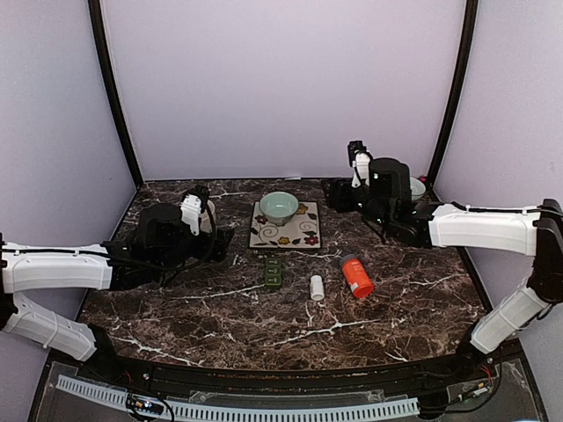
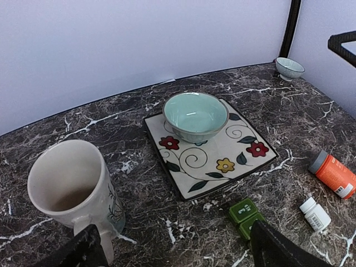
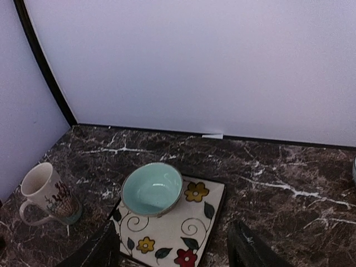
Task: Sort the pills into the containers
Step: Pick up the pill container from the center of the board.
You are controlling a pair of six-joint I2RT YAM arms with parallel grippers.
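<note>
The dark green pill box (image 1: 274, 272) lies on the marble table (image 1: 176, 316), just in front of the floral plate (image 1: 303, 237) (in the left wrist view a finger cuts off its near end). The left gripper (image 2: 178, 257) stands wide open and empty beside the mug (image 2: 72, 186). The right gripper (image 3: 172, 253) is also spread and holds nothing, off the plate's far right side. A white vial (image 1: 317, 287) and an orange bottle (image 1: 356, 275) lie right of the box.
</note>
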